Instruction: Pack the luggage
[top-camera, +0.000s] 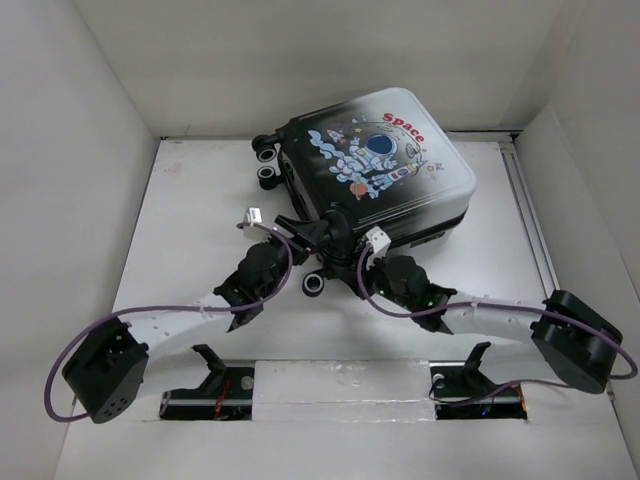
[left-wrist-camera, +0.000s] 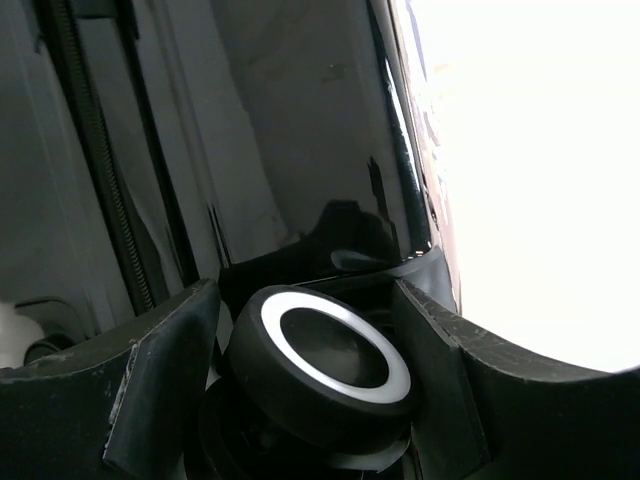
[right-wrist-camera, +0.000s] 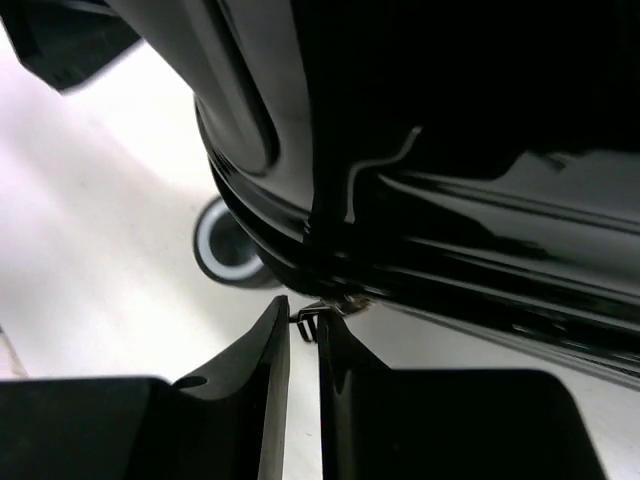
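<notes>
Left tool (left-wrist-camera: 305, 295) stands wide in its own wrist view, one finger on each side of a black caster wheel (left-wrist-camera: 335, 360) with a silver ring. The fingers have closed on the wheel, so it looks clamped. Above it rises the glossy dark shell of the luggage (left-wrist-camera: 290, 130).

From the right wrist, the right tool (right-wrist-camera: 303, 318) is nearly closed. A small metal zip pull (right-wrist-camera: 322, 306) sits at its tips, at the seam where the two shell halves meet, and seems pinched there. A second wheel (right-wrist-camera: 225, 250) shows beyond, low against the white tabletop (right-wrist-camera: 90, 230).

From above, the luggage lies flat and shut toward the far edge of the tabletop, about midway between the left and right edges. Both tools work at its near corner. Its lid fades from black to white and carries a cartoon astronaut and a red "Space".

Judging by the hard, shiny shell, it will be stiff and slippery, and too broad for either tool to span. The wheels, the zip pull and the seam lip look like the only workable holds. Pulled sideways, it would likely slide or pivot on the tabletop.
</notes>
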